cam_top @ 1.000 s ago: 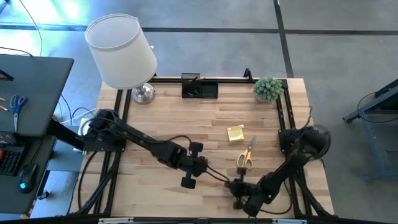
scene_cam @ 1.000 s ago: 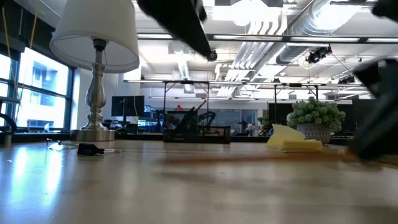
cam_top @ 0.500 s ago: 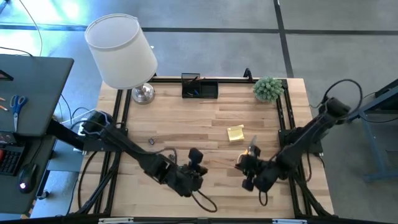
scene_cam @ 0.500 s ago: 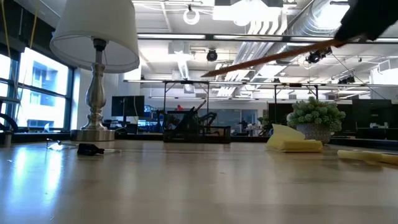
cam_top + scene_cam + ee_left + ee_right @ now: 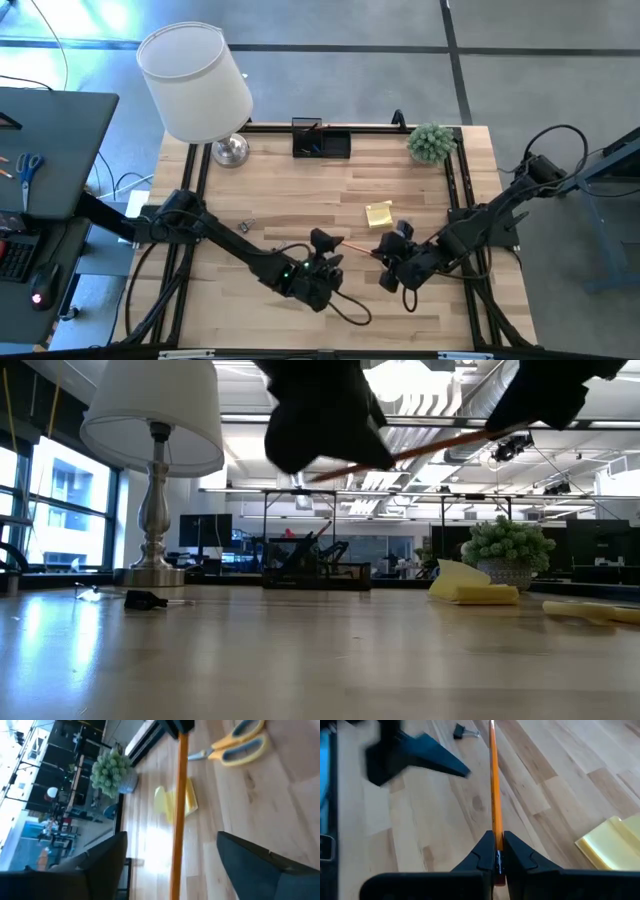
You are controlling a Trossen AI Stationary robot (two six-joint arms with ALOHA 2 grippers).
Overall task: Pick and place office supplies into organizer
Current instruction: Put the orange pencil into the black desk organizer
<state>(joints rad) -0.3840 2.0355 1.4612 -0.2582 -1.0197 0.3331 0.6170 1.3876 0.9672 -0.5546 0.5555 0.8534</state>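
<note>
The right gripper (image 5: 496, 851) is clenching its fingers on a pencil (image 5: 493, 785) above the open bench (image 5: 300, 190) middle, far from edges. The left gripper (image 5: 172, 865) is standing released around its far end; earlier it was shut. The organizer (image 5: 321, 142) is waiting at the far edge.

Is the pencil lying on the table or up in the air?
In the air. The right gripper pinches the pencil above the table.

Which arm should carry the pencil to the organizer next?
Left, probably. The right tool is shut on the pencil, held above the table. The left tool is open around the pencil's far end, not gripping. The organizer sits at the table's far edge.
</note>
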